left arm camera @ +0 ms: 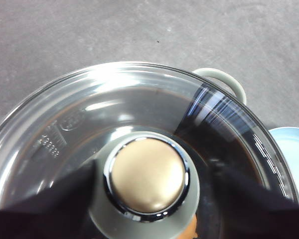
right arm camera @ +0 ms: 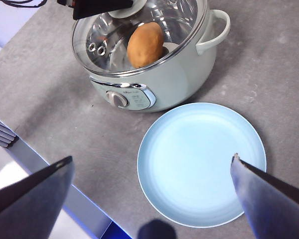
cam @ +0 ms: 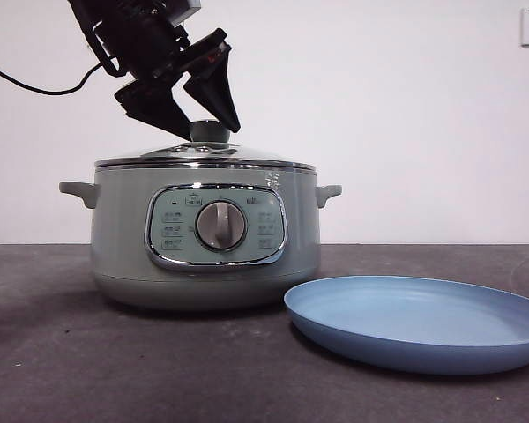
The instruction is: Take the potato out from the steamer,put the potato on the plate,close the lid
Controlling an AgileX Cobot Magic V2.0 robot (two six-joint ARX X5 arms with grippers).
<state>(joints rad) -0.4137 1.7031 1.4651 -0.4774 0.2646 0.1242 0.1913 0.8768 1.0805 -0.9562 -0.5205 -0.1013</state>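
left gripper [cam: 203, 110] tilted in, jaws wide astride knob of lid [cam: 207, 155] | lid on steamer [cam: 123, 220], potato [right arm camera: 145, 44] inside | right gripper [right arm camera: 152, 167] high, spread wide over bare plate [right arm camera: 199, 164]

no text can be read with certainty. the steamer [cam: 203, 238] has small icons and labels on its control panel [cam: 217, 226] around the dial [cam: 221, 226], too small to make out. the lid [left arm camera: 139, 149] bears an embossed mark and characters in the glass, too blurred to read.
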